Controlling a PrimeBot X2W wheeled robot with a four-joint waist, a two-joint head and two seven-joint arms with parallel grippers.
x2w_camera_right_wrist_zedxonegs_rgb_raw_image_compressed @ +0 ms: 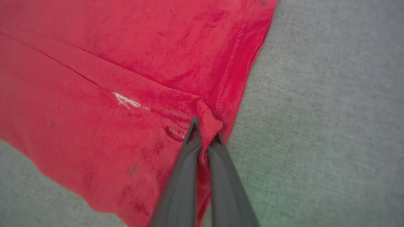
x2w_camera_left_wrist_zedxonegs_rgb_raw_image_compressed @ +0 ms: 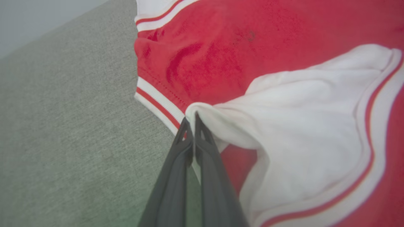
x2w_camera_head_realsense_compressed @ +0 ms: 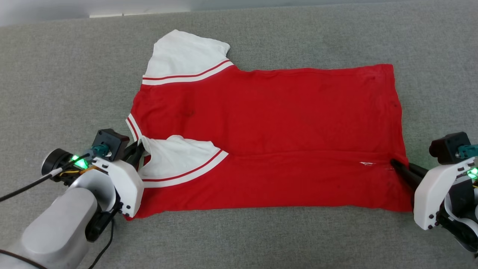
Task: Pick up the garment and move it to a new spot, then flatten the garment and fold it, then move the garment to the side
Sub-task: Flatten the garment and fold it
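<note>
1. My left gripper (x2w_camera_left_wrist_zedxonegs_rgb_raw_image_compressed: 190,121) is shut on the tip of the white sleeve (x2w_camera_left_wrist_zedxonegs_rgb_raw_image_compressed: 309,126); so thin a bite may slip;
2. My right gripper (x2w_camera_right_wrist_zedxonegs_rgb_raw_image_compressed: 205,129) is shut on a hem nub of the garment (x2w_camera_head_realsense_compressed: 269,112), spread mid grey surface (x2w_camera_head_realsense_compressed: 261,243); uneven lifting could skew the fold.

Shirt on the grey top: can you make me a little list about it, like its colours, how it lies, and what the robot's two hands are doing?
thing: shirt, red with white sleeves and striped trim
lies on: grey surface, spread mostly flat
near side: folded over towards the middle, near sleeve on top
far sleeve: sticking out flat
left gripper: shut, pinching the near sleeve's edge
right gripper: shut, pinching the folded corner at the hem end
</note>
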